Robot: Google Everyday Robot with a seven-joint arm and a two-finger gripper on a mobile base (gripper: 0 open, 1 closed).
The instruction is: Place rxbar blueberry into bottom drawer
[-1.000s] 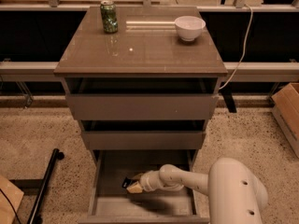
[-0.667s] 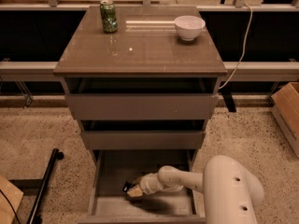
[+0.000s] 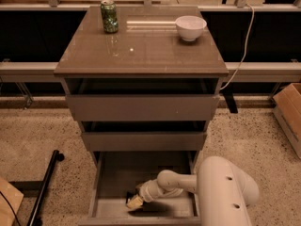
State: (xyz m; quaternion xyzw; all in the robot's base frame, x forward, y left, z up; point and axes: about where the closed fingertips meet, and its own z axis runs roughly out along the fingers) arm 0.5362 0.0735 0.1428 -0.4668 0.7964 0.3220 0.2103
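The bottom drawer (image 3: 108, 182) is pulled open below two shallower drawers and shows a grey inside. My gripper (image 3: 134, 201) reaches into it from the right and sits low over the drawer floor, near the front left. A small dark shape at the gripper's tip, on its upper left, looks like the rxbar blueberry (image 3: 131, 193). It is mostly hidden by the gripper. I cannot tell whether the bar is held or lying on the drawer floor.
A green can (image 3: 109, 16) and a white bowl (image 3: 190, 27) stand on the cabinet top (image 3: 141, 51). A black pole (image 3: 44, 185) lies on the floor at the left. A cardboard box (image 3: 288, 111) is at the right. My arm's white body (image 3: 221, 192) fills the lower right.
My gripper has moved further down into the bottom drawer and toward its front, with the dark bar staying at its tip. Nothing else moved.
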